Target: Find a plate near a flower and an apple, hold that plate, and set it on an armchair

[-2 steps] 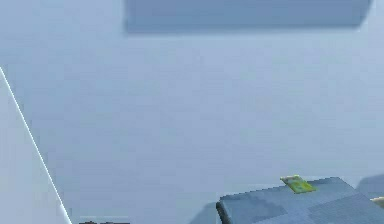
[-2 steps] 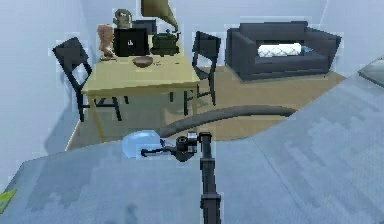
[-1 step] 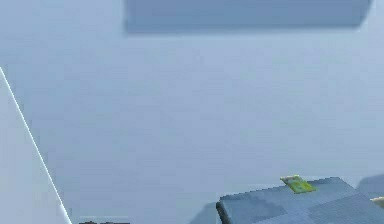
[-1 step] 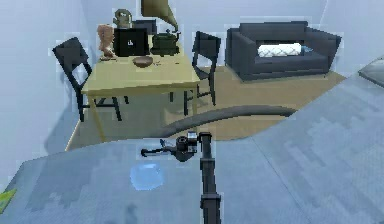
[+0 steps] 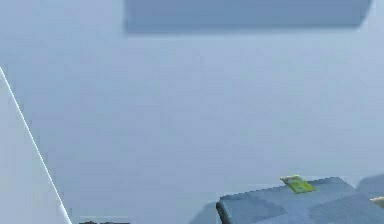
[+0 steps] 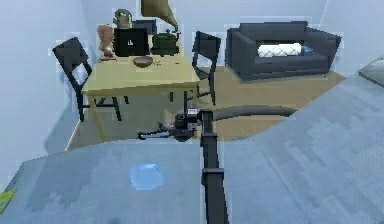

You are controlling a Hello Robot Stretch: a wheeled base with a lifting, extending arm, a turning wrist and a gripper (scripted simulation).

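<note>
A pale blue round plate (image 6: 148,176) lies flat on a wide grey-blue upholstered surface (image 6: 300,150) in the arm side view's foreground. The dark arm bar (image 6: 211,185) rises from the bottom edge beside the plate. At its far end the gripper (image 6: 152,131) reaches toward the view's left, farther up the picture than the plate. Only tan rug lies behind its fingers, so it holds nothing. The same grey-blue upholstery (image 5: 300,205) fills the forward view's bottom right corner.
A wooden dining table (image 6: 120,82) stands beyond, with a black laptop (image 6: 130,42), a small bowl (image 6: 143,61), a gold-horned gramophone (image 6: 160,18) and two black chairs (image 6: 75,60). A dark sofa (image 6: 282,50) sits at the back right. A small yellow-green thing (image 5: 297,184) lies on the upholstery.
</note>
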